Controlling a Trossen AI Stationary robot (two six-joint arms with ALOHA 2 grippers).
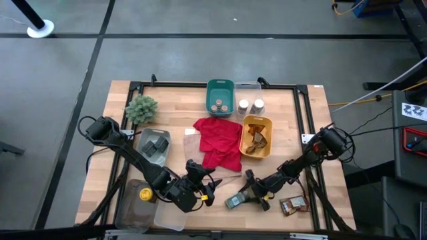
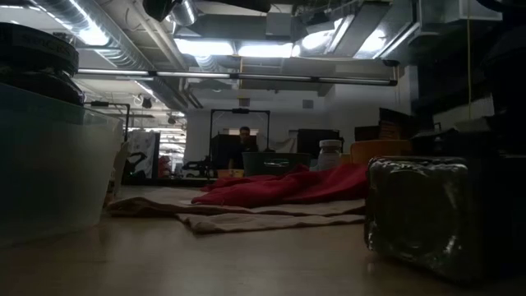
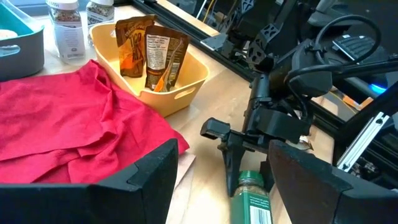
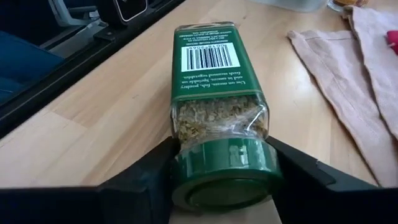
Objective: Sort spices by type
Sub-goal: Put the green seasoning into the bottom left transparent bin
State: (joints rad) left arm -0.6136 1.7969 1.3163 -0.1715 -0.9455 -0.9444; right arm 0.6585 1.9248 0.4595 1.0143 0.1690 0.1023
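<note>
A spice jar point(image 4: 214, 81) with a green label and green lid lies on its side on the wood near the table's front edge, also seen in the high view point(image 1: 235, 201). My right gripper point(image 1: 248, 195) is low at its lid end and shut on it. My left gripper point(image 1: 207, 189) hovers open just left of the jar, above the table, with nothing between its fingers. More spices sit farther back: jars in a green bin point(image 1: 220, 97), white-lidded jars point(image 1: 250, 105), brown packets in a yellow bin point(image 1: 257, 137), and dark tins point(image 1: 155, 145). My right gripper pinches the jar's round green lid point(image 4: 224, 165) between its two fingers point(image 4: 143, 180), one on each side. The fingers come slanting down from the table's right side and point along the jar. The jar lies flat on the table, barcode side up.
A red cloth point(image 1: 219, 141) on a tan cloth lies mid-table behind both grippers. A brown packet point(image 1: 291, 207) lies at the front right. A clear tub holding a yellow-lidded jar point(image 1: 145, 195) stands front left, and a small plant point(image 1: 141, 108) back left.
</note>
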